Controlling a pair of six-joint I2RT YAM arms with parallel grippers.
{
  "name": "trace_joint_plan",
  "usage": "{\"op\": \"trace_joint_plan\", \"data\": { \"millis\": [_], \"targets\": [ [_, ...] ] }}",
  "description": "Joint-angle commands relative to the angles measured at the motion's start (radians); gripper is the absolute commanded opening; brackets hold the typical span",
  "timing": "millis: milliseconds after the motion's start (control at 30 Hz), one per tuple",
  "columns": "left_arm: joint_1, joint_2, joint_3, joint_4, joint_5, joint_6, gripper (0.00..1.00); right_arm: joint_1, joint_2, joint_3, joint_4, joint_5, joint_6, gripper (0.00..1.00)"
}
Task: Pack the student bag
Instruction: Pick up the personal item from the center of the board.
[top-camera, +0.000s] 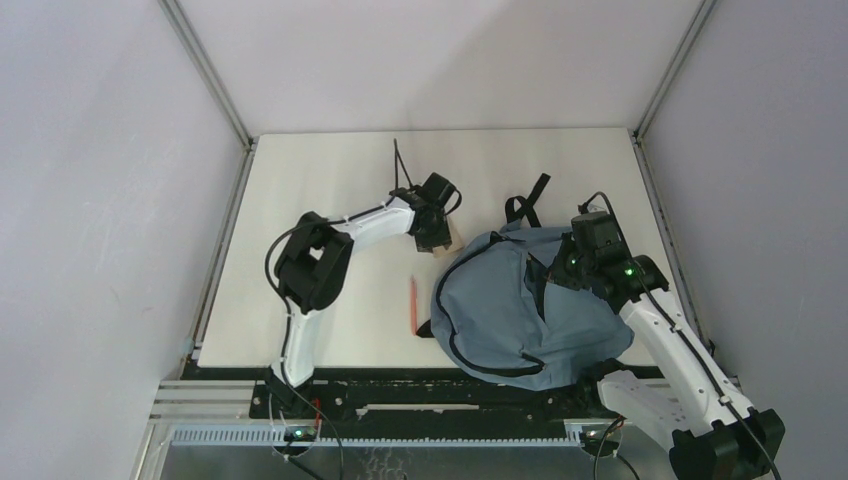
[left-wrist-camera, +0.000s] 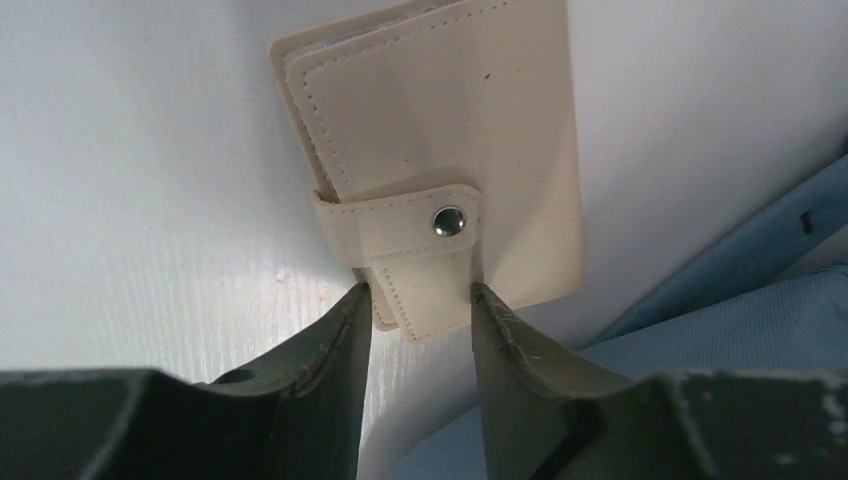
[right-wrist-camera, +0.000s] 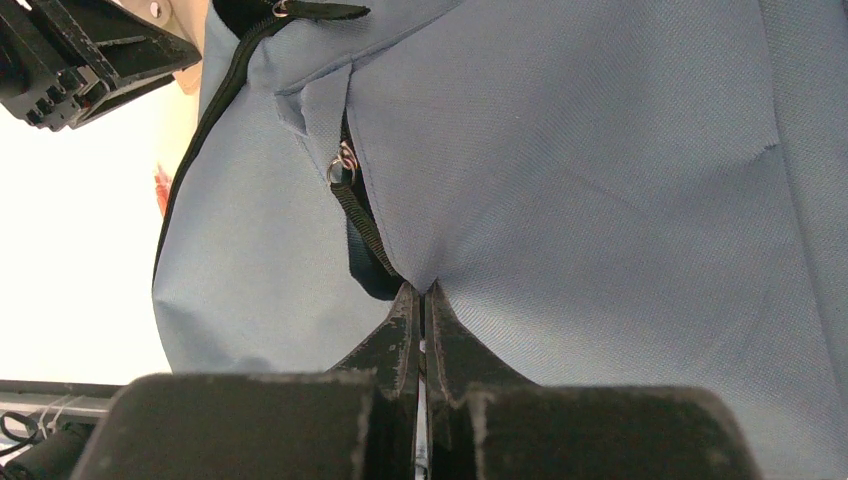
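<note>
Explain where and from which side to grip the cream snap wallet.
Probably its strap tab, from straight above. The cream snap wallet lies flat on the table, so its broad faces give no hold, while the tab is snapped down over the front, narrow enough to sit between the fingers of the left gripper.

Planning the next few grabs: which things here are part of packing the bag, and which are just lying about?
In the job: student bag, its fabric pinched by the shut right gripper; cream wallet, the left gripper closing on it.
Lying about: red pencil on the table beside the bag, untouched; probably to be packed later.
</note>
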Motion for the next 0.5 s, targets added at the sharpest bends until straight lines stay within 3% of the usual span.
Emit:
{"op": "trace_joint_plan", "data": {
  "millis": [0,200,467],
  "targets": [
    [0.008,0.042,0.012,0.045,0.034,-0.054,0.39,-0.008,-0.011,0.004,0.044,-0.011,-0.022,0.0],
    [0.03,0.017,-0.057,0.082,0.047,-0.081,0.03,-0.011,-0.017,0.004,0.038,-0.006,-0.024,0.0],
    [0.044,-0.2,-0.155,0.1,-0.06,-0.008,0.0,-0.015,-0.026,0.003,0.033,-0.005,-0.026,0.0]
  ]
}}
